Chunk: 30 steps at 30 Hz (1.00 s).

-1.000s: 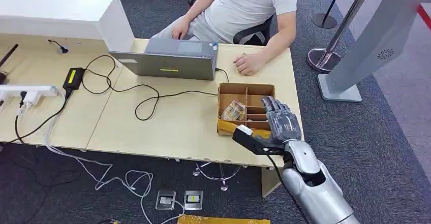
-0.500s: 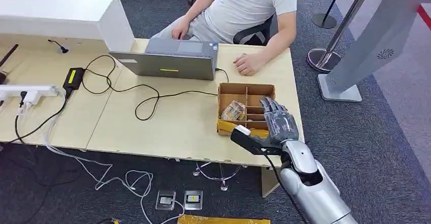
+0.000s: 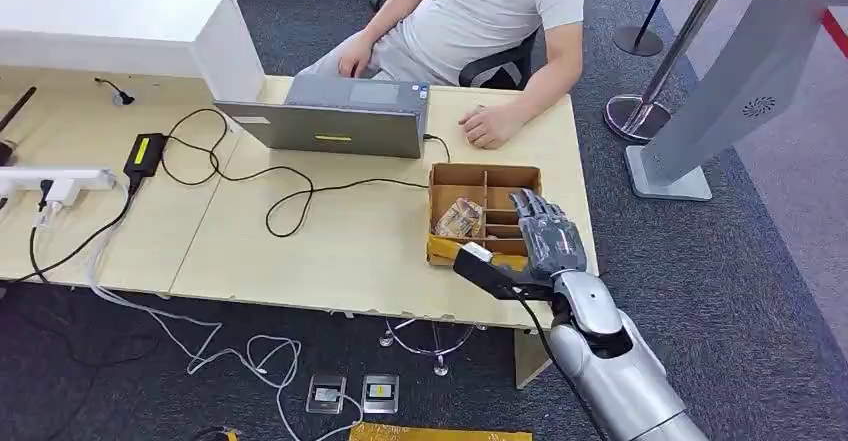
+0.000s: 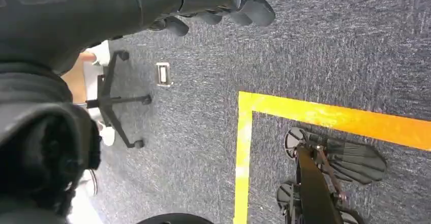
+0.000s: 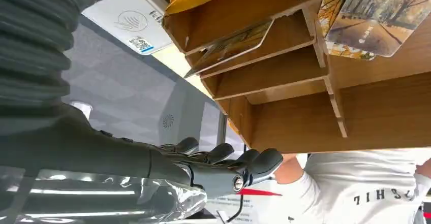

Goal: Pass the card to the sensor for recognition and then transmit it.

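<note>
Right robot hand [image 3: 548,241] hovers over the right-hand slots of the cardboard organizer [image 3: 484,174] at the desk [image 3: 330,251] edge, fingers spread, holding nothing. No contact with any card yet, as far as I can tell.

Cards: one leans tilted in a narrow slot [image 5: 231,45]; a small stack with a tree picture [image 5: 373,18] lies in the bigger compartment. From the head view the stack sits in the left compartment [image 3: 460,219].

Step in hand looks like the reach-in for a card. Notes:
- The tilted card is nearest the fingers and has a raised edge, so likely the easier pick. Pinch that free edge between thumb and a finger, not a full wrap.
- Dividers are tight; come in aligned with the slot, or the fingers hit the walls and shove the organizer off the desk edge.
- Lift straight out along the slot before turning toward the sensor.
- Person's hand [image 3: 487,124] rests on the desk just beyond the organizer; stay clear.

Left robot hand [image 4: 223,3] hangs over the carpet, fingers nearly straight, nothing in them.
</note>
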Each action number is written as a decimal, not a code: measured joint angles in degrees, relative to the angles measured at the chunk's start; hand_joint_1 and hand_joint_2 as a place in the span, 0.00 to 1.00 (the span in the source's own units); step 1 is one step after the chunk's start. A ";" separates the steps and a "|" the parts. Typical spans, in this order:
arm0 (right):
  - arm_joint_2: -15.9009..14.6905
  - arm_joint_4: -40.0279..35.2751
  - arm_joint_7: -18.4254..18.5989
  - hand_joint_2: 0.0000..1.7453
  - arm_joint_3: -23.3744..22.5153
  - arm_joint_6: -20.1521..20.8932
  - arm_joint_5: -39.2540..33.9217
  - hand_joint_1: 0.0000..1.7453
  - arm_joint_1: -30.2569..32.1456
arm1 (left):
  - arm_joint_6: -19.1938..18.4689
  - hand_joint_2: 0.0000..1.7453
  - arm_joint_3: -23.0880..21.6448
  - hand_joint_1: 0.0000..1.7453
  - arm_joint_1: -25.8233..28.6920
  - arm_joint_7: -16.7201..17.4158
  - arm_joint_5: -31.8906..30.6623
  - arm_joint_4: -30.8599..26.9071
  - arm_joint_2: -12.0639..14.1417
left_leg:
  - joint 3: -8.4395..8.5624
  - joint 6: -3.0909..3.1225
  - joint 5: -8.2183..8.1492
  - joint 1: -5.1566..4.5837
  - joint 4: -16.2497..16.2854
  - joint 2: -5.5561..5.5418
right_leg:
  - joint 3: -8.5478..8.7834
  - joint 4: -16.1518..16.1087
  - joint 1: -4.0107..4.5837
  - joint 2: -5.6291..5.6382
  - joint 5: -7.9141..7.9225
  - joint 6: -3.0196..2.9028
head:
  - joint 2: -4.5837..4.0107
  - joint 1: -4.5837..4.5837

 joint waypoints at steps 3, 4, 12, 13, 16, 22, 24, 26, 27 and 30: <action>0.00 0.50 -0.04 1.00 0.00 0.00 0.00 1.00 -0.10 | -0.09 0.00 -0.24 0.00 -0.10 0.02 -0.02 0.00 0.00 | 0.00 0.00 0.00 0.00 0.00 0.00 | 0.00 0.00 0.00 0.01 0.00 0.00 | 0.02 0.00; 0.02 0.65 -0.07 1.00 0.00 0.00 0.00 1.00 -0.13 | -0.15 0.00 -0.30 0.00 -0.15 0.07 -0.02 0.00 0.00 | 0.00 0.00 0.00 0.00 0.00 0.00 | 0.00 0.00 0.00 0.01 0.00 0.00 | 0.00 0.00; 0.31 1.27 -0.13 1.00 0.00 0.07 0.15 1.00 -0.20 | -0.20 0.00 -0.39 0.00 -0.36 0.13 -0.17 0.00 0.00 | 0.00 0.00 0.00 0.00 0.00 0.00 | 0.00 0.00 0.00 0.01 0.00 0.00 | 0.02 0.00; 0.31 1.27 -0.13 1.00 0.00 0.07 0.15 1.00 -0.20 | -0.20 0.00 -0.39 0.00 -0.36 0.13 -0.17 0.00 0.00 | 0.00 0.00 0.00 0.00 0.00 0.00 | 0.00 0.00 0.00 0.01 0.00 0.00 | 0.02 0.00; 0.31 1.27 -0.13 1.00 0.00 0.07 0.15 1.00 -0.20 | -0.20 0.00 -0.39 0.00 -0.36 0.13 -0.17 0.00 0.00 | 0.00 0.00 0.00 0.00 0.00 0.00 | 0.00 0.00 0.00 0.01 0.00 0.00 | 0.02 0.00; 0.33 1.57 -0.13 1.00 0.00 0.07 0.37 0.00 -0.21 | -0.20 0.00 -0.42 0.00 -0.45 0.20 -0.22 0.00 0.00 | 0.00 0.00 0.00 0.00 0.00 0.00 | 0.00 0.00 0.00 0.00 0.00 0.00 | 0.00 0.00; 0.33 1.99 -0.22 1.00 0.00 -0.04 0.59 0.00 -0.20 | -0.20 0.00 -0.42 0.00 -0.49 0.22 -0.33 0.00 0.00 | 0.00 0.00 0.00 0.00 0.00 0.00 | 0.00 0.00 0.00 0.00 0.00 0.00 | 0.00 0.00; 0.48 2.95 -0.28 1.00 0.00 -1.31 1.18 0.00 -0.21 | -0.20 0.00 -0.42 0.00 -0.62 0.24 -0.39 0.00 0.00 | 0.00 0.00 0.00 0.00 0.00 0.00 | 0.00 0.00 0.00 0.00 0.00 0.00 | 0.02 0.00; 0.63 3.61 -0.28 1.00 0.00 -1.31 1.35 0.00 -0.21 | -0.24 0.00 -0.42 0.00 -0.63 0.26 -0.48 0.00 0.00 | 0.00 0.00 0.00 0.00 0.00 0.00 | -0.01 0.00 0.00 0.01 0.00 0.00 | 0.02 0.00; 1.20 5.00 -0.57 1.00 0.00 -1.42 1.40 0.03 -0.22 | -0.17 0.00 -0.42 0.00 -0.69 0.31 -0.44 0.00 0.00 | 0.00 0.00 0.00 0.00 0.00 0.00 | -0.01 0.00 0.00 0.02 0.00 0.00 | 0.02 0.00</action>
